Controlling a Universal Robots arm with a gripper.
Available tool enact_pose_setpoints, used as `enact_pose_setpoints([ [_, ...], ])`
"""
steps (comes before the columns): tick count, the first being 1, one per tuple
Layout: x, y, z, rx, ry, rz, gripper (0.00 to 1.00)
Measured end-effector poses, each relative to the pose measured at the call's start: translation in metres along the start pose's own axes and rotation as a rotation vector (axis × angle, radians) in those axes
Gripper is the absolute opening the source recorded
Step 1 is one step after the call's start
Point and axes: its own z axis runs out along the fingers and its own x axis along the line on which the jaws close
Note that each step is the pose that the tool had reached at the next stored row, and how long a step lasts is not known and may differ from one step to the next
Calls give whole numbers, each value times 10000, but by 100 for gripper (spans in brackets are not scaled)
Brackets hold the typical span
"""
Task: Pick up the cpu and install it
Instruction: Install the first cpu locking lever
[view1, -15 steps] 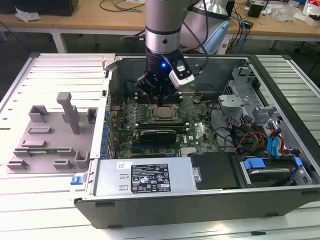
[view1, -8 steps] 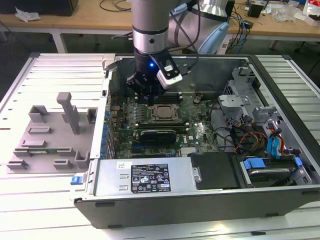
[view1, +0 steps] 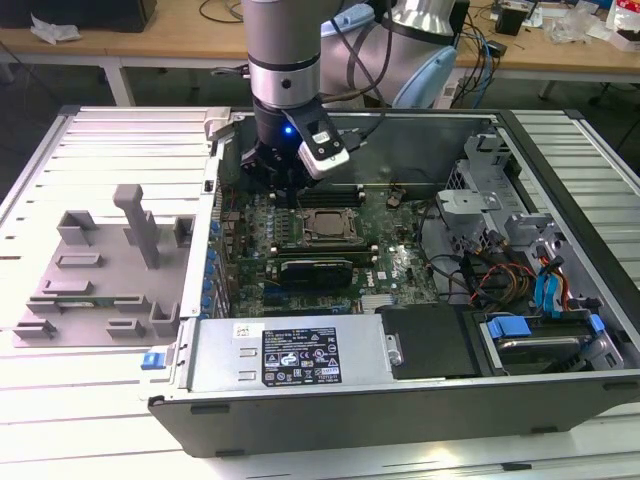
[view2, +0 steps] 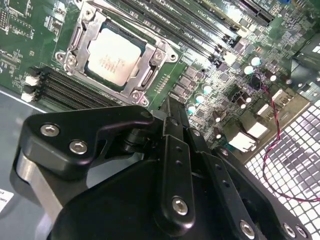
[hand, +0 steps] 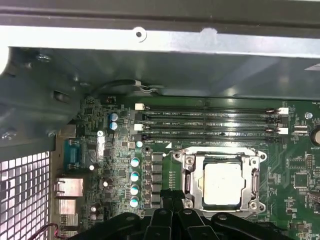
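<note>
A: One arm (view1: 283, 60), one open computer case (view1: 560, 400) lying on the slatted counter (view1: 110, 400). Exterior view first: where is the cpu?

B: The cpu (view1: 325, 226) lies flat in the socket (view1: 350, 232) on the green board (view1: 400, 265), near the middle of the case.

A: And the fingers?

B: The fingers (view1: 290, 195) hang low over the board, just to the exterior view's left of the socket and apart from the cpu. Their gap: cannot tell from this side. A grey tray (view1: 100, 270) lies on the counter outside the case, on the exterior view's left, well apart from the arm.

A: Second wrist view?

B: The cpu (view2: 112, 54) shows its pale silver top, level inside the socket's metal frame (view2: 150, 70). Dark memory slots (view2: 65, 90) run just beside the socket. The fingers (view2: 170, 107) are seen edge-on as one dark bar. The tip is near a corner of the frame, not over the cpu.

A: First wrist view?

B: The cpu (hand: 223, 184) is seated in the socket with the frame (hand: 189, 176) around it. Long memory slots (hand: 210, 120) lie between the socket and the case wall (hand: 200, 70). The fingers (hand: 170, 197) meet at the centre, pressed together, pinching nothing. Their tips sit between a row of pale-capped capacitors (hand: 134, 182) and the socket, beside the frame's corner and clear of the cpu.
</note>
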Motion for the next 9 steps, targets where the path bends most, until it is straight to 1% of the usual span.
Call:
enact_pose_setpoints([
  [2, 7, 6, -6, -2, -14, -1, 11],
  [4, 59, 26, -7, -2, -31, 0, 11],
  [5, 66, 28, -8, -15, -43, 0, 11],
  [6, 70, 28, -9, -77, -70, -1, 11],
  [8, 70, 29, -20, -89, -78, 1, 11],
  [9, 69, 30, -59, -89, -78, 1, 11],
])
